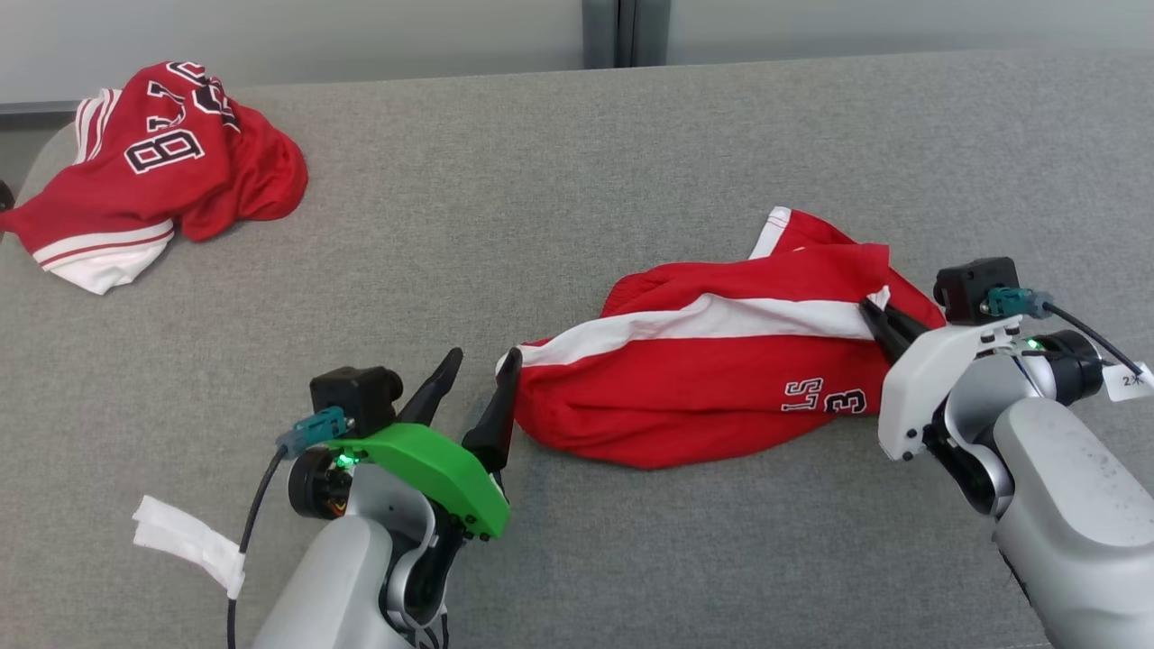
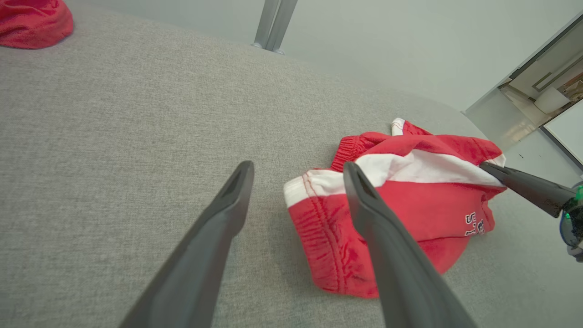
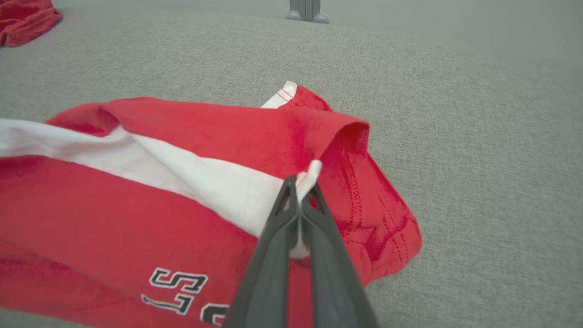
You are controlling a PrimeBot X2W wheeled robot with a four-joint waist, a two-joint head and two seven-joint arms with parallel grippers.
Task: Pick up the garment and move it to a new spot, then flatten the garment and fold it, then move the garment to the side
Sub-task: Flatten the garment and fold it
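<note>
The garment (image 1: 703,397) is a pair of red shorts with a white side stripe and black-and-white lettering, lying crumpled on the grey fabric surface (image 1: 541,180) right of centre. My right gripper (image 1: 869,306) is shut on the white stripe at its right end; the right wrist view shows the fingers (image 3: 314,228) pinching that white edge of the garment (image 3: 136,218). My left gripper (image 1: 484,356) stands open at the garment's left end, one finger (image 2: 364,200) over the waistband of the garment (image 2: 410,214), nothing between the jaws. The right gripper (image 2: 489,167) also shows in the left wrist view.
A second red jersey (image 1: 162,171) with white trim and black numbers lies bunched at the far left corner. The surface's back edge runs along a pale wall with a grey post (image 1: 622,31). Bare grey fabric lies between the two garments.
</note>
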